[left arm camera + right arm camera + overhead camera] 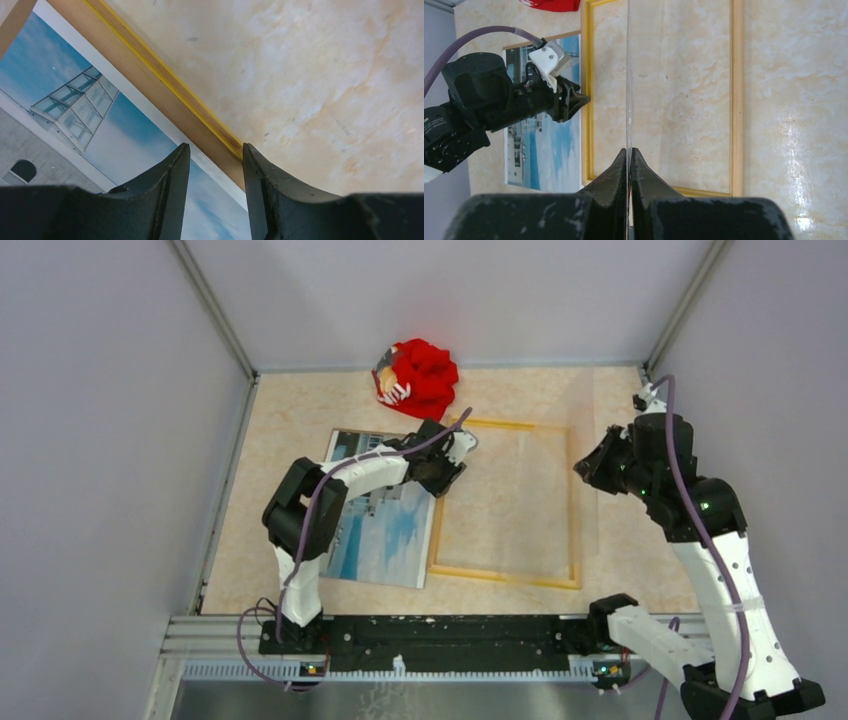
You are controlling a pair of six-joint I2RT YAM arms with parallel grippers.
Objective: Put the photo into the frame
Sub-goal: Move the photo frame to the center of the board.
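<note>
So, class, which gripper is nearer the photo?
Left. The left gripper sits right at the photo's right edge, where the frame meets it. The right gripper is across the frame, beside its far bar, pinching a clear sheet.

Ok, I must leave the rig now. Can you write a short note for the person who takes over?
Left tool: jaws astride the left rail of the frame. I cannot tell whether they clamp it.
Right tool: shut on a clear sheet, held on edge over the right part of the frame.
Photo: flat on the table, picture up, left of the frame, its right edge at that left rail.
Frame: flat, wood side up, nothing inside.
Done: nothing placed yet.
Left: put the photo into the frame.
</note>
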